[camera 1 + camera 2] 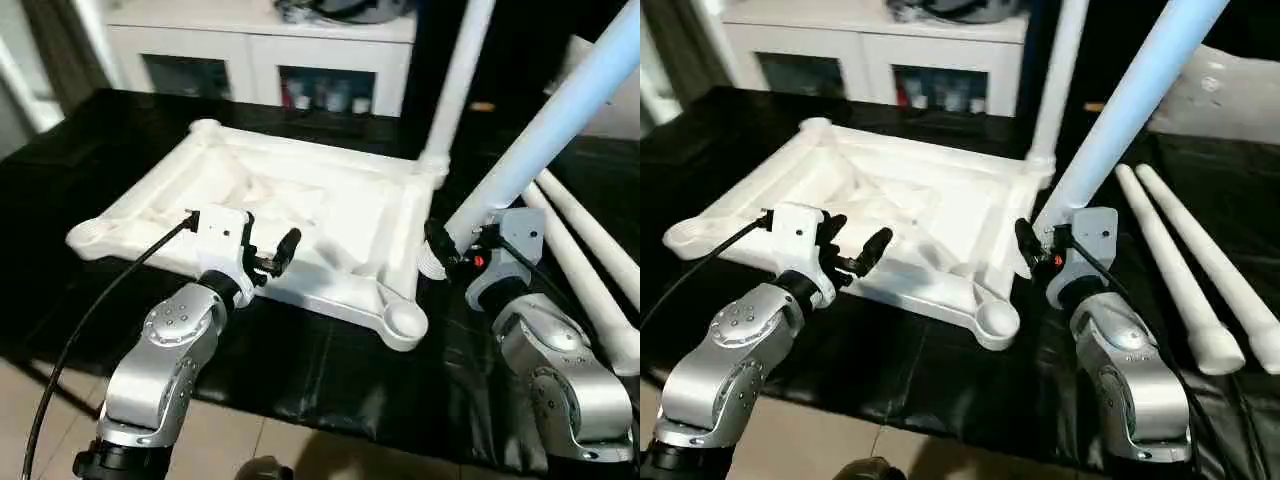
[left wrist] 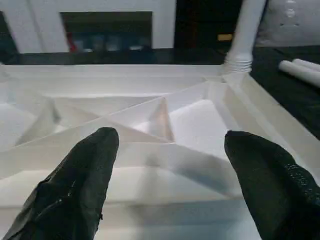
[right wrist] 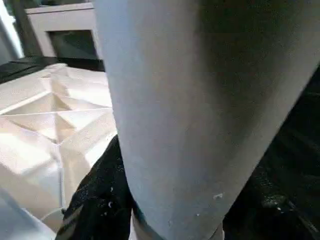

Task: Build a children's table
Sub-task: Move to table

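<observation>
The children's table top [image 1: 330, 205] lies upside down on the black worktable, its ribs facing up. One white leg [image 1: 455, 80] stands upright in the far right corner socket. My right gripper [image 1: 452, 250] is shut on a second leg [image 1: 560, 120]. That leg leans up and to the right, and its ribbed lower end sits beside the top's right edge, short of the empty near right socket [image 1: 403, 322]. My left gripper [image 1: 853, 240] hangs open over the top's near edge, its black fingers [image 2: 75, 190] apart with ribs [image 2: 190, 120] between them.
Two loose white legs [image 1: 590, 260] lie on the black cover to the right of my right arm. A white cabinet [image 1: 260, 50] stands behind the worktable. A black cable [image 1: 90, 320] trails from my left wrist over the table's front edge.
</observation>
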Available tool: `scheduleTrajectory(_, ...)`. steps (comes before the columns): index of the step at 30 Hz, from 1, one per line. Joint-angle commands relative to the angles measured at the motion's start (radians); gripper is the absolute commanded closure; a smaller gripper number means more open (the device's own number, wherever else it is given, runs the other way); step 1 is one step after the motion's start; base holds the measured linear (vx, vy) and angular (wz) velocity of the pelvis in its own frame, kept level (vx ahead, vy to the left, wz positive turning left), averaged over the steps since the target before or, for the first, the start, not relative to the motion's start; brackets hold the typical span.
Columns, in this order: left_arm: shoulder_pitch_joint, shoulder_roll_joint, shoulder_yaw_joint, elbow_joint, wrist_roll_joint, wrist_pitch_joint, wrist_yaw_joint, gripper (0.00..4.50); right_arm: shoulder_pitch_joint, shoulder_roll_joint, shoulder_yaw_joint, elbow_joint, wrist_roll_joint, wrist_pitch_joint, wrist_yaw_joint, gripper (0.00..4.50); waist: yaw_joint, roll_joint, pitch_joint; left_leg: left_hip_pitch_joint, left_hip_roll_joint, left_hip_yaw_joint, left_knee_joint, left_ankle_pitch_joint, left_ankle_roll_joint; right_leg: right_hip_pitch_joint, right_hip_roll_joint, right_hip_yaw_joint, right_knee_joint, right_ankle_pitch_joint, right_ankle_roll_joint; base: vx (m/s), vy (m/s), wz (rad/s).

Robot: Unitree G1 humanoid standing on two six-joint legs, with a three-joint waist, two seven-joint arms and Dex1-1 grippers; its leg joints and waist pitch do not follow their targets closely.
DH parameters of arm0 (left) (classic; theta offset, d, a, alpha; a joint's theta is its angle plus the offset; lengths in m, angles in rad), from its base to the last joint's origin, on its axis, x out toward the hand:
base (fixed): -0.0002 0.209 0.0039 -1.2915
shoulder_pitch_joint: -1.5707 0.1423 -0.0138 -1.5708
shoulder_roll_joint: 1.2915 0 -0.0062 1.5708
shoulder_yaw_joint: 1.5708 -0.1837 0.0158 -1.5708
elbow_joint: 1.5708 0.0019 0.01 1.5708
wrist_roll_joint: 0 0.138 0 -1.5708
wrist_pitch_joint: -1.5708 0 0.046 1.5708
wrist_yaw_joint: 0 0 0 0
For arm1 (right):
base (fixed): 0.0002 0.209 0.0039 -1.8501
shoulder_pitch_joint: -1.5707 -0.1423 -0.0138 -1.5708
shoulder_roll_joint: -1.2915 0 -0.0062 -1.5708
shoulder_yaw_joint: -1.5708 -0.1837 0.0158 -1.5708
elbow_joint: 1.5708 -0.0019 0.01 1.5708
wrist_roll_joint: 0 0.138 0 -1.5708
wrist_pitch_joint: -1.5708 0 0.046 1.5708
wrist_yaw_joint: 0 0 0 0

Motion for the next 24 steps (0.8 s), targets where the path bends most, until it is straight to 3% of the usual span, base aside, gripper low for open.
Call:
scheduleTrajectory(1,0.0,-0.008,0.01,0.001,0.017,-0.005,0.016,0.64,-0.005,-0.001,-0.01,-0.013,-0.005,-0.003,-0.004,2.6,-0.014,-0.006,-0.056,0.013,0.064,-0.025,-0.106,-0.114,-0.055,0.043,-0.071,0.024,-0.064,0.049,-0.16,0.0,0.0,0.0)
scheduleTrajectory(5,-0.004,-0.016,0.026,0.009,0.014,-0.017,0.028,0.64,-0.008,-0.002,-0.008,-0.013,-0.006,-0.002,-0.004,2.6,-0.032,-0.016,-0.049,0.012,0.058,-0.016,-0.107,-0.139,-0.031,0.046,-0.079,0.033,-0.084,-0.036,-0.158,0.0,0.0,0.0)
scheduleTrajectory(7,-0.009,-0.025,0.039,0.013,0.002,-0.016,0.031,0.64,-0.013,-0.006,-0.002,-0.011,-0.011,0.008,-0.006,2.6,-0.036,-0.023,-0.046,0.006,0.05,-0.008,-0.103,-0.137,-0.001,0.052,-0.09,0.043,-0.095,-0.087,-0.157,0.0,0.0,0.0)
scheduleTrajectory(8,-0.011,-0.03,0.046,0.014,-0.003,-0.013,0.036,0.64,-0.014,-0.008,0.001,-0.011,-0.013,0.014,-0.007,2.6,-0.03,-0.029,-0.049,-0.004,0.04,-0.001,-0.089,-0.114,0.054,0.064,-0.117,0.063,-0.11,-0.132,-0.164,0.0,0.0,0.0)
scheduleTrajectory(9,-0.015,-0.034,0.051,0.016,-0.007,-0.01,0.037,0.64,-0.018,-0.001,-0.006,-0.007,-0.003,0.033,-0.013,2.6,-0.022,-0.022,-0.057,0.029,0.037,0.029,-0.029,-0.114,0.049,0.037,-0.121,0.15,-0.155,-0.275,-0.142,0.0,0.0,0.0)
scheduleTrajectory(10,-0.015,-0.034,0.051,0.016,-0.007,-0.01,0.037,0.64,-0.018,-0.001,-0.006,-0.007,-0.003,0.033,-0.013,2.6,-0.005,-0.04,-0.058,0.021,0.025,0.027,-0.012,-0.129,0.045,0.059,-0.126,0.191,-0.158,-0.33,-0.13,-0.021,0.021,-0.21)
scheduleTrajectory(11,-0.018,-0.033,0.046,0.018,0.003,-0.009,0.04,0.64,-0.021,0.0,-0.01,-0.003,-0.004,0.029,-0.016,2.6,0.022,-0.049,-0.048,-0.025,0.018,-0.004,0.022,-0.127,0.045,0.099,-0.157,0.254,-0.168,-0.408,-0.119,0.004,0.086,-0.55)
scheduleTrajectory(12,-0.023,-0.022,0.032,0.021,0.029,-0.011,0.046,0.64,-0.023,0.001,-0.013,-0.001,-0.007,0.024,-0.02,2.6,0.033,-0.044,-0.044,-0.038,0.021,-0.026,0.039,-0.134,0.047,0.107,-0.174,0.281,-0.174,-0.453,-0.116,0.004,0.086,-0.55)
scheduleTrajectory(13,-0.031,-0.008,0.007,0.028,0.067,-0.015,0.054,0.64,-0.024,0.001,-0.017,0.002,-0.015,0.015,-0.027,2.6,0.028,-0.037,-0.033,-0.017,0.028,-0.036,-0.026,-0.107,-0.009,0.069,-0.075,0.239,-0.158,-0.472,-0.1,0.012,0.126,-0.7)
scheduleTrajectory(14,-0.035,-0.004,0.0,0.032,0.078,-0.016,0.055,0.64,-0.024,0.002,-0.019,0.003,-0.017,0.014,-0.031,2.6,-0.001,0.001,-0.042,0.005,0.052,-0.066,-0.134,-0.082,0.001,0.027,0.011,0.083,-0.074,-0.257,-0.107,0.038,0.161,-0.3)
scheduleTrajectory(15,-0.037,-0.004,-0.002,0.034,0.078,-0.016,0.054,0.64,-0.024,0.003,-0.021,0.003,-0.018,0.015,-0.034,2.6,-0.027,0.016,-0.054,0.071,0.095,-0.092,-0.142,-0.199,-0.056,-0.013,0.015,0.041,-0.035,-0.115,-0.088,0.038,0.161,-0.3)
scheduleTrajectory(16,-0.038,-0.005,-0.002,0.035,0.078,-0.016,0.053,0.64,-0.024,0.003,-0.022,0.003,-0.018,0.016,-0.035,2.6,-0.042,0.031,-0.061,0.08,0.119,-0.123,-0.156,-0.216,-0.116,-0.004,0.014,0.023,-0.012,-0.064,-0.082,0.019,0.167,0.08)
scheduleTrajectory(17,-0.04,-0.023,0.014,0.037,0.059,-0.008,0.059,0.64,-0.025,0.005,-0.023,0.003,-0.016,0.017,-0.036,2.6,-0.055,0.052,-0.052,0.077,0.155,-0.152,-0.172,-0.19,-0.171,-0.013,0.004,-0.004,0.008,-0.043,-0.041,-0.01,0.114,0.1)
scheduleTrajectory(18,-0.042,-0.033,0.024,0.037,0.047,-0.007,0.061,0.64,-0.024,0.006,-0.024,0.001,-0.014,0.017,-0.037,2.6,-0.061,0.049,-0.052,0.079,0.175,-0.16,-0.172,-0.131,-0.165,-0.021,-0.004,-0.014,0.019,-0.024,-0.031,-0.01,0.114,0.1)
scheduleTrajectory(19,-0.044,-0.037,0.028,0.037,0.044,-0.006,0.061,0.64,-0.024,0.007,-0.024,0.0,-0.012,0.017,-0.037,2.6,-0.067,0.048,-0.057,0.069,0.175,-0.163,-0.16,0.066,-0.094,-0.015,-0.016,-0.024,0.032,-0.016,-0.027,0.0,0.0,0.0)
scheduleTrajectory(20,-0.042,-0.036,0.027,0.038,0.045,-0.001,0.058,0.64,-0.023,0.007,-0.022,-0.004,-0.01,0.017,-0.035,2.6,-0.061,0.032,-0.062,0.066,0.155,-0.138,-0.129,0.192,0.032,-0.004,-0.043,-0.015,-0.002,0.011,-0.036,0.0,0.0,0.0)
scheduleTrajectory(21,-0.042,-0.035,0.026,0.038,0.045,0.0,0.057,0.64,-0.023,0.007,-0.022,-0.004,-0.01,0.017,-0.035,2.6,-0.057,-0.001,-0.07,0.037,0.087,-0.092,-0.081,0.224,0.087,0.031,-0.083,0.01,-0.06,0.147,-0.096,0.0,0.0,0.0)
scheduleTrajectory(22,-0.039,-0.031,0.024,0.04,0.048,0.004,0.052,0.64,-0.024,0.006,-0.02,-0.005,-0.009,0.015,-0.032,2.6,-0.047,-0.008,-0.074,0.001,0.039,-0.055,-0.061,0.238,0.098,0.06,-0.109,0.017,-0.066,0.259,-0.144,-0.044,-0.078,-0.02)
scheduleTrajectory(23,-0.039,-0.024,0.022,0.045,0.041,0.0,0.036,0.64,-0.029,0.001,-0.018,-0.003,-0.011,0.008,-0.023,2.6,-0.021,-0.037,-0.075,-0.017,0.007,-0.023,-0.058,0.138,0.107,0.073,-0.124,0.041,-0.075,0.392,-0.122,-0.061,-0.103,-0.03)
scheduleTrajectory(24,-0.04,-0.022,0.021,0.046,0.039,-0.001,0.032,0.64,-0.03,-0.001,-0.017,-0.003,-0.012,0.007,-0.02,2.6,-0.022,-0.046,-0.067,-0.02,0.012,-0.023,-0.069,0.087,0.101,0.076,-0.124,0.037,-0.079,0.367,-0.097,-0.061,-0.103,-0.03)
